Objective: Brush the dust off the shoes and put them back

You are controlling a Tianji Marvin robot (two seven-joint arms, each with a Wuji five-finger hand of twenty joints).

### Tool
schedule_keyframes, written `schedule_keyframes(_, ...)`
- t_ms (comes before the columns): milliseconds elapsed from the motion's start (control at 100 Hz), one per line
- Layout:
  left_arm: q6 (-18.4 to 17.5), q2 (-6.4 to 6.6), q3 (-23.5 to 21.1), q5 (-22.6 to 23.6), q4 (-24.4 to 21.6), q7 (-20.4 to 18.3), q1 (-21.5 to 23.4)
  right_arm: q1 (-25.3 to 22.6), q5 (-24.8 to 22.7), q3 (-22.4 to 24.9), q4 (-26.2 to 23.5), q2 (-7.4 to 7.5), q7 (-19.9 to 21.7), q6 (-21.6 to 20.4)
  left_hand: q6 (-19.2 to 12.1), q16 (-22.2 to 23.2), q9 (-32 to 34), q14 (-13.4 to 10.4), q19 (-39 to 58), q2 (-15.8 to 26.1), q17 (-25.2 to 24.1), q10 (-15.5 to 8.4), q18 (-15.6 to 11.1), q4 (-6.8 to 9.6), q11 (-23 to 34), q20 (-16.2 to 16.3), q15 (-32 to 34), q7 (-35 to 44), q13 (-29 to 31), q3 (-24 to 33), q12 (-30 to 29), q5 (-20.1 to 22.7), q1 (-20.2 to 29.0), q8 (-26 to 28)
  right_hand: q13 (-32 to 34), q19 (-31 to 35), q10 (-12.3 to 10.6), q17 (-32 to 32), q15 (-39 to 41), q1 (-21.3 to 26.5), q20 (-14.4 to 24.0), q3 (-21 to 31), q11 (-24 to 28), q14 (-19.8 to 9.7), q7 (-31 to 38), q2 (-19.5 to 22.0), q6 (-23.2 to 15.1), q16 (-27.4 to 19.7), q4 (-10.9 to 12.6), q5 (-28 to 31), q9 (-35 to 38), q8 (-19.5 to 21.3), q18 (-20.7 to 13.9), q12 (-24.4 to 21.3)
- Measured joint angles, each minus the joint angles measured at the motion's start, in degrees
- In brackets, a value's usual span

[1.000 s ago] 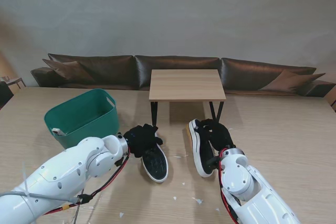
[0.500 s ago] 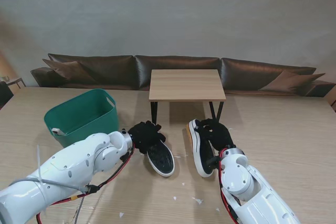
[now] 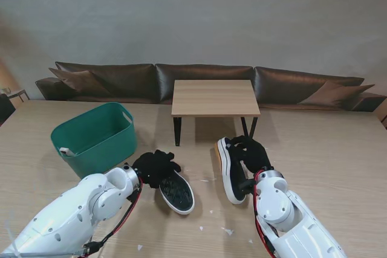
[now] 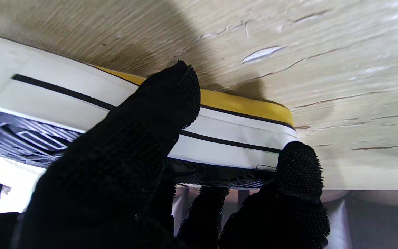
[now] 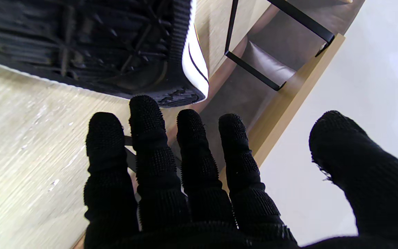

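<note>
The left shoe is black with a white sidewall and a yellow edge, turned sole down just off the table. My left hand, in a black glove, is shut on its heel end. In the left wrist view the thumb presses on the white sidewall and the other fingers curl over the black upper. The right shoe lies on its side with its sole facing left. My right hand rests over its far end. In the right wrist view its fingers are straight and spread beside the black upper, holding nothing.
A green basket stands at the left, close to my left arm. A small wooden table on black legs stands beyond the shoes, with a brown sofa behind it. White scraps lie on the tabletop near me.
My left hand swung the left shoe right and away, then back left and nearer to me. The right hand and right shoe have barely moved.
</note>
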Motion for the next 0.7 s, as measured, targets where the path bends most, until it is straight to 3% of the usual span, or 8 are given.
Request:
schedule_keyframes(160, 1.09, 0.01, -2.33, -0.01, -1.74, 0.85, 2.73, -0.6, -0.07, 0.35, -1.05, 0.17, 0.06, 0.04, -0.16, 1.41, 0.82, -0.18, -0.04, 0.0, 0.1, -0.23, 0.0, -0.01, 0.0, -0.54, 0.19, 0.0, 0.15, 0.0, 0.0, 0.23, -0.01, 0.0, 0.0, 0.0, 0.03, 0.0, 0.0, 0.0, 0.0, 0.0, 0.0, 0.0, 0.01, 0.0, 0.0, 0.0, 0.0, 0.0, 0.0, 0.0, 0.01, 0.0)
schedule_keyframes(340, 1.91, -0.04, -4.7, -0.78, -3.26, 1.49, 4.93, -0.89, -0.36, 0.69, -1.58, 0.15, -0.68, 0.1, -0.29, 3.64, 4.48, -0.19, -0.04, -0.01, 0.11, -0.25, 0.0, -0.04, 0.02, -0.59, 8.35, 0.57, 0.26, 0.0, 0.0, 1.28, -0.21, -0.01, 0.0, 0.0, 0.05, 0.0, -0.06, 0.0, 0.0, 0.0, 0.0, 0.0, 0.01, 0.0, 0.0, 0.0, 0.0, 0.0, 0.0, 0.0, 0.03, 0.0)
schedule_keyframes(440, 2.26, -0.16, -6.26, -1.44, -4.33, 1.62, 6.18, -1.07, -0.86, 0.89, -1.82, 0.11, -1.42, 0.11, -0.35, 3.66, 7.49, -0.19, -0.04, -0.04, 0.11, -0.25, 0.0, -0.13, 0.07, -0.62, 17.55, 2.45, 0.26, -0.01, 0.04, 1.38, -0.37, 0.42, 0.0, 0.0, 0.05, 0.0, -0.66, 0.0, 0.0, 0.0, 0.22, 0.0, 0.01, 0.0, 0.0, 0.0, 0.0, -0.02, -1.49, -0.01, 0.04, 0.0)
schedule_keyframes(460, 2.33, -0.19, -6.64, -1.59, -4.6, 1.62, 6.46, -1.12, -1.03, 0.93, -1.89, 0.11, -1.61, 0.11, -0.36, 3.66, 8.44, -0.19, -0.04, -0.41, 0.11, -0.25, 0.0, -1.24, 0.07, -0.62, 19.92, 2.69, 0.26, -0.04, 0.07, 1.6, -0.45, 0.42, 0.0, 0.0, 0.06, 0.0, -0.69, 0.0, 0.0, 0.0, 0.62, 0.0, 0.01, 0.0, 0.0, 0.0, 0.0, -0.02, -2.24, -0.01, 0.04, 0.0)
schedule_keyframes(640, 2.57, -0.26, -9.87, -3.22, -7.9, -0.77, 8.94, -2.16, -2.7, 1.78, -3.42, 0.1, -2.77, -0.34, -0.4, 3.53, 15.19, -0.19, -0.04, -2.46, 0.11, -0.21, 0.08, -1.28, 0.09, -0.7, 38.22, 7.86, 0.27, -0.19, 0.13, 1.74, -2.75, 0.54, -3.22, 0.0, 0.07, -0.02, -1.87, 0.0, 0.0, 0.0, -0.2, -0.06, -0.08, 0.0, -0.16, 0.0, 0.0, -1.9, -7.19, -0.03, 0.04, 0.0)
schedule_keyframes(700, 2.56, -0.23, -10.83, -4.11, -9.2, -2.24, 9.62, -2.91, -3.03, 2.34, -4.55, 0.19, -2.69, -1.14, 0.32, 3.52, 18.78, -0.19, -0.03, -2.5, 0.12, 0.91, 0.1, -3.57, 0.12, -0.74, 48.99, 9.18, 0.28, -0.95, 0.47, 1.74, -3.49, 0.96, -4.06, 0.0, 0.07, -0.02, -1.88, 0.0, 0.0, 0.0, 0.17, -0.14, -0.02, 0.0, -0.66, 0.0, 0.0, -2.74, -8.61, -0.05, 0.04, 0.0)
